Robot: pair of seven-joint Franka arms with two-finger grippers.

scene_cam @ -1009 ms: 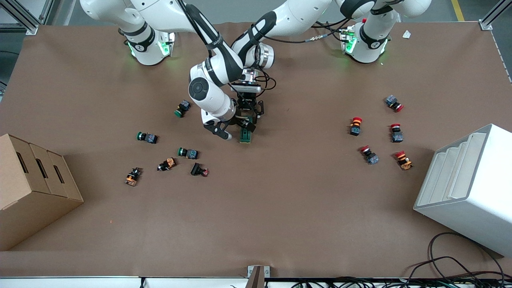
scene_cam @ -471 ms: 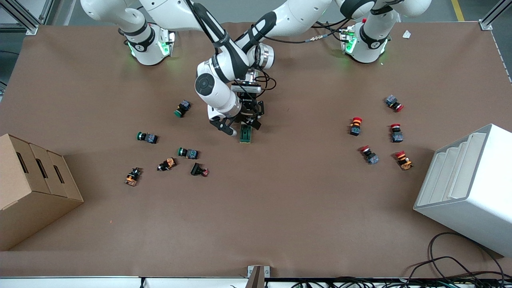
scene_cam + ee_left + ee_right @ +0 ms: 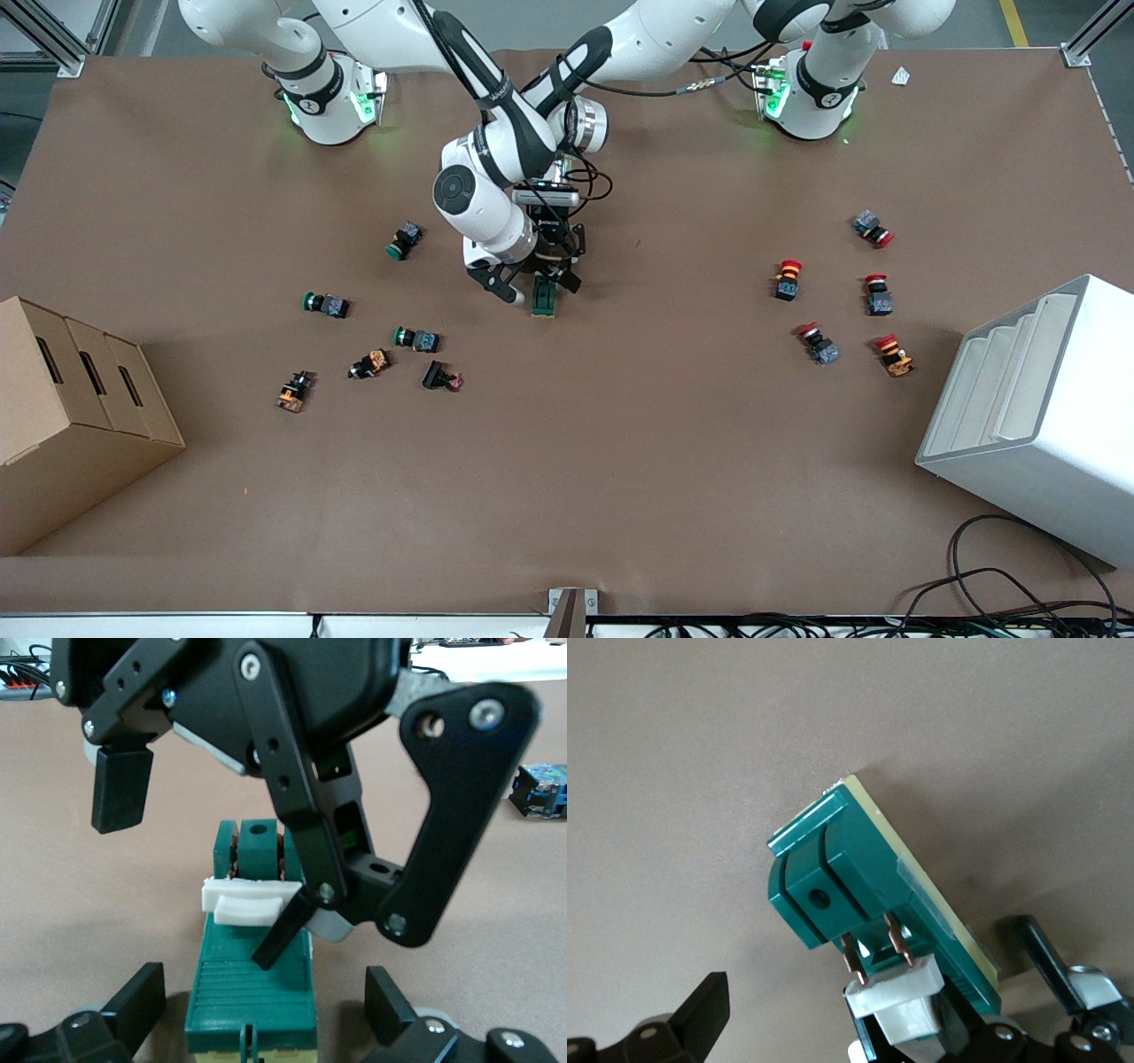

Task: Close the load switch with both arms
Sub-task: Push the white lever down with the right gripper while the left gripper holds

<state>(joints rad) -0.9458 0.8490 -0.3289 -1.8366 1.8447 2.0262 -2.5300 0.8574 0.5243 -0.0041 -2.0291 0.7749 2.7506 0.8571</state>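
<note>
The load switch point(image 3: 545, 299), a dark-green block with a white handle point(image 3: 248, 901), lies on the brown table near its middle. My left gripper point(image 3: 553, 266) hangs over it, open, with its fingers point(image 3: 135, 999) on either side of the green body point(image 3: 252, 979) and a gap at each side. My right gripper point(image 3: 514, 285) is open beside the switch; one of its fingertips point(image 3: 282, 937) rests against the white handle, and the other finger point(image 3: 120, 800) is in the air. The right wrist view shows the switch body point(image 3: 850, 873), two copper prongs and the white handle point(image 3: 908, 1001).
Several green-capped and orange push buttons point(image 3: 416, 338) lie toward the right arm's end, next to a cardboard box point(image 3: 71, 416). Several red-capped buttons point(image 3: 788, 276) lie toward the left arm's end, near a white bin point(image 3: 1036, 416).
My right gripper has moved sideways toward the switch and its fingertip now meets the white handle. The left gripper has stayed over the switch.
</note>
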